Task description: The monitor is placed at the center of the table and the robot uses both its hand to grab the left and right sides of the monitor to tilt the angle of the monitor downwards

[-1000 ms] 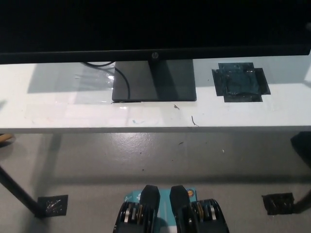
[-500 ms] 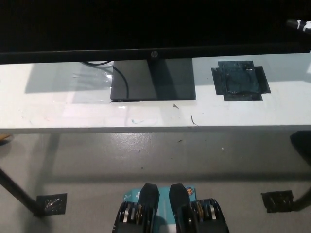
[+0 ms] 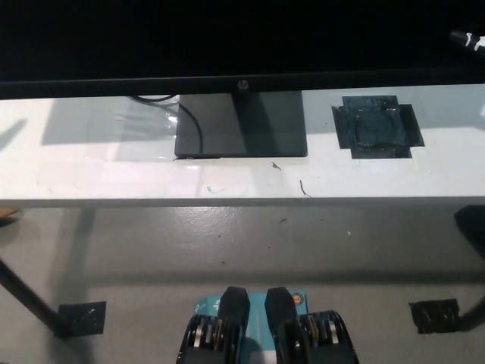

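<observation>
The monitor [image 3: 227,45] stands on the white desk [image 3: 91,171]; a robot hand [image 3: 468,39] shows at its right edge, its grip unclear.

Right hand [image 3: 470,39]: only a small piece shows at the picture's right edge
Colour: black tip with white banding
Shape: short, narrow, rounded; finer detail too small to tell
</observation>
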You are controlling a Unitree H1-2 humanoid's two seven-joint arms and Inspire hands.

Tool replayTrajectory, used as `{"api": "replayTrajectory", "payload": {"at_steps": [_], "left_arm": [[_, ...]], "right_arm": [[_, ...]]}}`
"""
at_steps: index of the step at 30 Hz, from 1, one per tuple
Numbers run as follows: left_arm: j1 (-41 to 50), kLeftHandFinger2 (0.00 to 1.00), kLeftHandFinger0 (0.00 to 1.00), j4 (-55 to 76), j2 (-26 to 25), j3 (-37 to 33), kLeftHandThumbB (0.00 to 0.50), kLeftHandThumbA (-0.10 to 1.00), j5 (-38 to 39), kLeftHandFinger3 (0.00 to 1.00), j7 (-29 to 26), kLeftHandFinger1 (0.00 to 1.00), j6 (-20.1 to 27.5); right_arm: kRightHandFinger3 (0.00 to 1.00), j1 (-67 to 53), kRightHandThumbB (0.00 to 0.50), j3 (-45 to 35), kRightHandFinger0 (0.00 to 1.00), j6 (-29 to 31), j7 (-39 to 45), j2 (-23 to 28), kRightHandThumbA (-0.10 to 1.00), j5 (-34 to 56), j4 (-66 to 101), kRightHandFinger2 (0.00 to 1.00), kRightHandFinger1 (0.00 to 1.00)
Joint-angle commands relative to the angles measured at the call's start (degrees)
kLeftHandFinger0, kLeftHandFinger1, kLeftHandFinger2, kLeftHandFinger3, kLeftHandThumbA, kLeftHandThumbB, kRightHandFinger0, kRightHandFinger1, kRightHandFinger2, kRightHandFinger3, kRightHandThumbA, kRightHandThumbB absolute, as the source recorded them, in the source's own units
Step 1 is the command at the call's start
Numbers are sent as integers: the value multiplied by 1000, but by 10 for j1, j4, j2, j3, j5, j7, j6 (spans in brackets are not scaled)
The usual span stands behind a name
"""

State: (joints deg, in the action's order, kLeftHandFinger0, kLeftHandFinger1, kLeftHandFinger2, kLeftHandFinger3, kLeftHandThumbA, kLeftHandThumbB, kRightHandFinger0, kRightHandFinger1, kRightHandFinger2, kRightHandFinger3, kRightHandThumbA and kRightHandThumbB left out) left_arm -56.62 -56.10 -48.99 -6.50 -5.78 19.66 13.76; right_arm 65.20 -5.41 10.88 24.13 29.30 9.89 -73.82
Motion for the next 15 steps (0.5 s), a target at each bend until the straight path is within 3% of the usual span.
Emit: {"api": "replayTrajectory", "payload": {"at_steps": [1, 2, 3, 4, 8, 9, 12, 15], "left_arm": [[-43, 1000, 1000, 23, -9, -15, 473, 986, -32, 1000, 10, 1000, 0], [-44, 1000, 1000, 25, -8, -20, 470, 987, -41, 1000, 5, 1000, 1], [-51, 1000, 1000, 21, -2, -24, 497, 972, -39, 1000, 15, 1000, -8], [-57, 1000, 1000, 9, 2, -26, 474, 943, -37, 1000, 19, 1000, -4], [-65, 1000, 1000, -10, 5, -28, 466, 927, -37, 1000, 22, 1000, 8], [-79, 1000, 1000, -34, 15, -40, 493, 959, -49, 1000, 20, 1000, 20], [-88, 1000, 1000, -51, 18, -47, 495, 970, -53, 1000, 23, 1000, 31], [-110, 1000, 1000, -86, 37, -46, 500, 879, -43, 1000, 37, 1000, 45]], "right_arm": [[1000, 23, 393, -1, 1000, 20, 8, 26, 1000, -5, 24, 1000, 1000], [1000, 23, 393, 5, 1000, 20, 8, 27, 1000, -12, 27, 1000, 1000], [1000, 26, 433, 2, 1000, 16, 11, 29, 1000, -9, 21, 1000, 1000], [1000, 26, 448, 3, 1000, 14, 12, 30, 1000, -10, 21, 1000, 1000], [1000, 26, 453, 5, 1000, 12, 12, 30, 1000, -13, 23, 1000, 1000], [1000, 27, 496, 4, 1000, 9, 18, 32, 1000, -12, 27, 1000, 1000], [1000, 27, 500, 4, 1000, 10, 20, 33, 1000, -13, 28, 1000, 1000], [1000, 28, 468, 17, 1000, 20, 24, 38, 1000, -29, 26, 1000, 1000]]}}
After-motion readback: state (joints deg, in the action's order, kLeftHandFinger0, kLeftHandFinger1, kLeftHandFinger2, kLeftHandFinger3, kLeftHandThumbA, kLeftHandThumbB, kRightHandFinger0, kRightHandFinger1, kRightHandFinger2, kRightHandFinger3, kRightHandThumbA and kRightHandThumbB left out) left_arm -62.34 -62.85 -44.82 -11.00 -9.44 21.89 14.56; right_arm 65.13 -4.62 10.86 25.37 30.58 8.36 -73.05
